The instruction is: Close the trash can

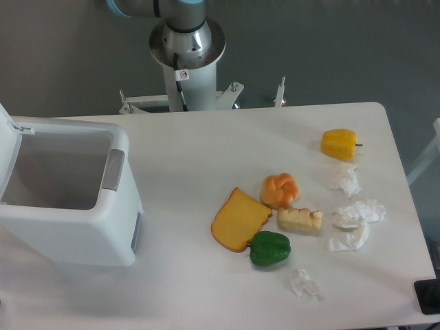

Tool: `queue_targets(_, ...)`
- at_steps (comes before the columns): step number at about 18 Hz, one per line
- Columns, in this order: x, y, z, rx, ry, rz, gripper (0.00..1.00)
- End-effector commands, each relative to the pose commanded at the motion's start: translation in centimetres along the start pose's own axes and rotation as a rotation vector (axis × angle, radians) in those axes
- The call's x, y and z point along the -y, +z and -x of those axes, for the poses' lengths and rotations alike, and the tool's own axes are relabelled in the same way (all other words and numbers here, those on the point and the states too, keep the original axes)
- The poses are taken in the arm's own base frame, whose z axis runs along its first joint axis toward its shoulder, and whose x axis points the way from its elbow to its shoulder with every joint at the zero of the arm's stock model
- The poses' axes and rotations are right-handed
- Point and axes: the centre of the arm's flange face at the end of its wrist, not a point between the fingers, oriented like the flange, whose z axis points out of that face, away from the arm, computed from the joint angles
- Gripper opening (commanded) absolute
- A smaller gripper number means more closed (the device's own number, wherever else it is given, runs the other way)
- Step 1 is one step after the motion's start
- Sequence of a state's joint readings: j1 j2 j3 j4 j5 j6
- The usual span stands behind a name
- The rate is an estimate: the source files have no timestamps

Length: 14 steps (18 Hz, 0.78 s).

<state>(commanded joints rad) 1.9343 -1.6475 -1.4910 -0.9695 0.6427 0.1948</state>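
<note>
Gripper out of sight, only the robot base (187,42) showing at the back, so no telling if open or closed. Trash can (69,199) at the left side of the table (185,144), wide open, lid (8,148) standing up at the far left edge. To close well: come in from the left behind the lid, push its top softly toward the grey latch (113,170), press flat. Food and crumpled paper (347,180) far off on the right, no bother.
</note>
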Motion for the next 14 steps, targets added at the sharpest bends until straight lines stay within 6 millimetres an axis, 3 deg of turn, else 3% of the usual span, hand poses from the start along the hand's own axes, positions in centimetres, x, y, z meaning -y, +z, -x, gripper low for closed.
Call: queue_targets(14,-1.5,-0.5,1.4,0.178,-0.007,0.040,1.00)
